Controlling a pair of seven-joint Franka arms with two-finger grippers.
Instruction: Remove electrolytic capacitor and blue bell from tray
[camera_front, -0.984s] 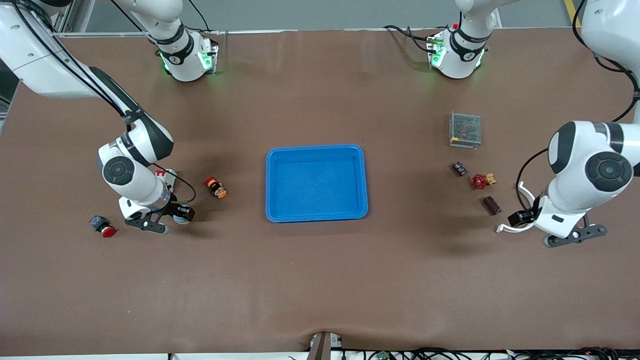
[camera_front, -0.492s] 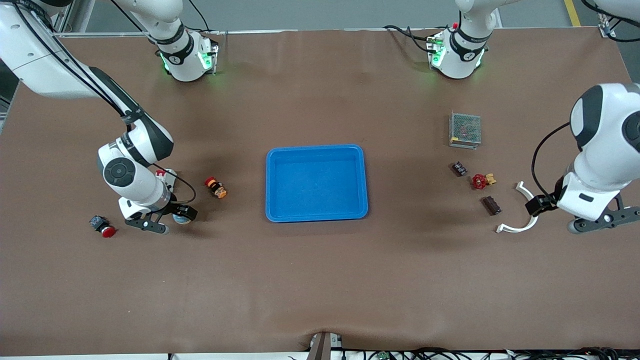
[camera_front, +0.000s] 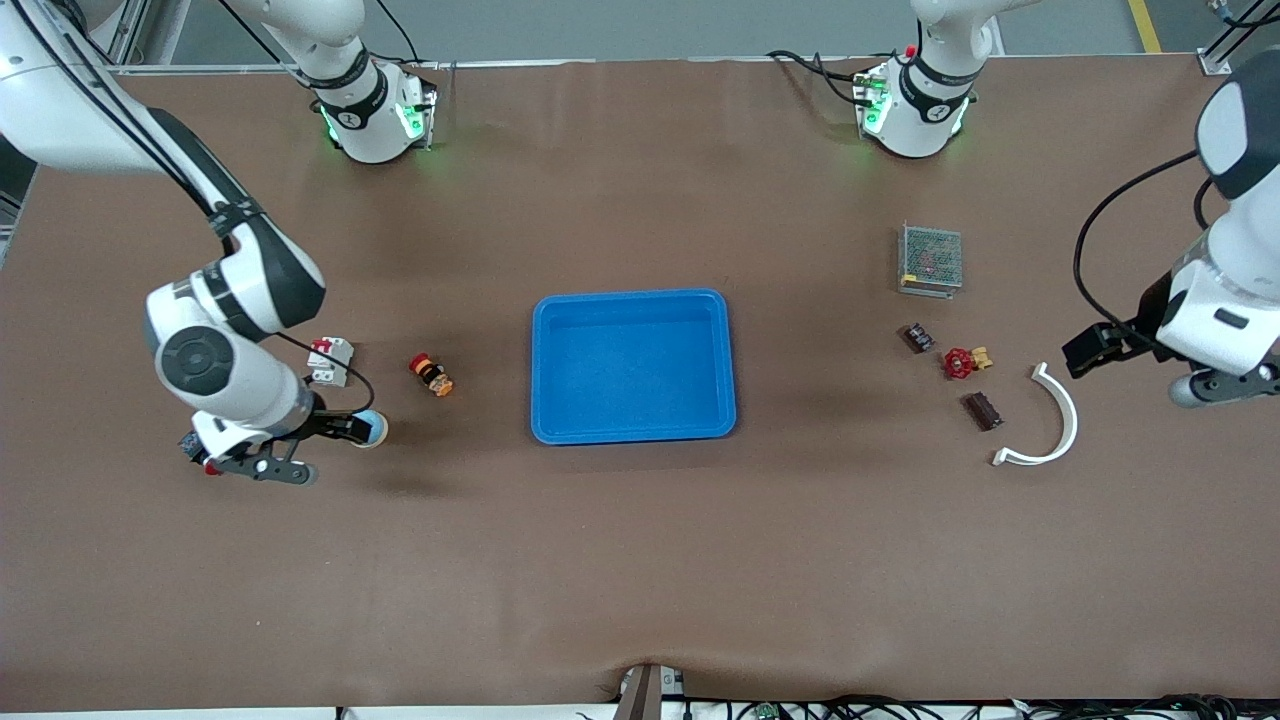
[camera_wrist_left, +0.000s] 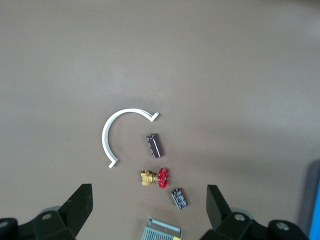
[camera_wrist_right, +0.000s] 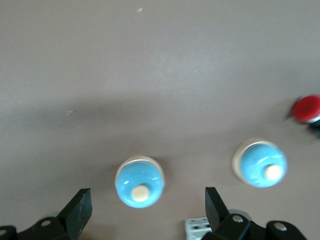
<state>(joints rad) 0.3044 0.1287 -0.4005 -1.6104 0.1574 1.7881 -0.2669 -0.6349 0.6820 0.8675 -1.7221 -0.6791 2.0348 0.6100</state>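
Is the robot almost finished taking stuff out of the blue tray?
Looks done: the shallow bright blue plastic tray is empty. The round light blue bell sits on the table beside the open right gripper. The left gripper, open too, rises away from a dark little cylinder, likely the capacitor. Nothing is in hand; nothing looks left.

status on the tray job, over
Right pincer open over blue bell on the table. Left pincer open, moving up and away. Tray empty, nothing in the way.
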